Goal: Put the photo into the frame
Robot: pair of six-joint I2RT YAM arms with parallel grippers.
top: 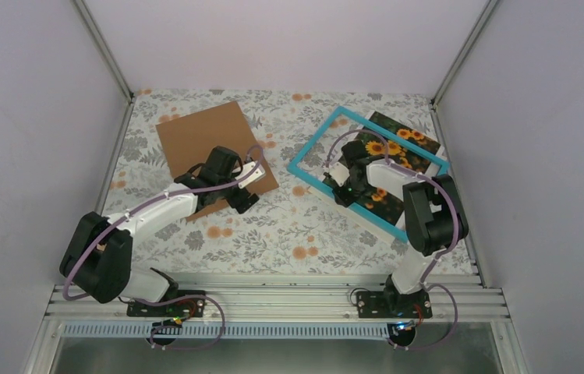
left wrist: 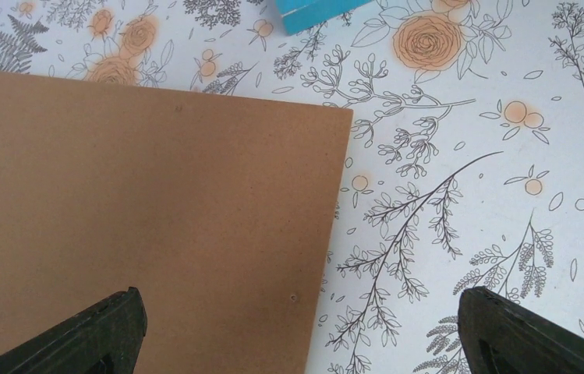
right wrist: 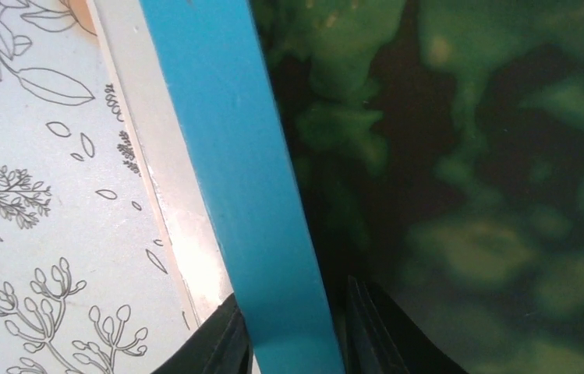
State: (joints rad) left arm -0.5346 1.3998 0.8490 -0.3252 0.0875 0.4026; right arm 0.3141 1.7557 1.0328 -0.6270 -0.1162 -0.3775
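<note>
The teal-blue frame (top: 316, 138) lies at the right of the flowered cloth. The photo (top: 392, 148) of orange flowers on dark green sits within its far right half and pokes out past its far right rail. My right gripper (top: 348, 189) is at the frame's near left rail. In the right wrist view its fingers (right wrist: 222, 343) close on the teal rail (right wrist: 242, 156), with the blurred green photo (right wrist: 468, 156) to the right. My left gripper (top: 222, 191) hangs open and empty over the near right corner of the brown backing board (top: 203, 136).
In the left wrist view the board (left wrist: 140, 210) fills the left, with bare flowered cloth (left wrist: 468, 195) to the right and a teal frame corner (left wrist: 312, 12) at the top. Grey walls enclose the table. A metal rail (top: 273, 304) carries the arm bases.
</note>
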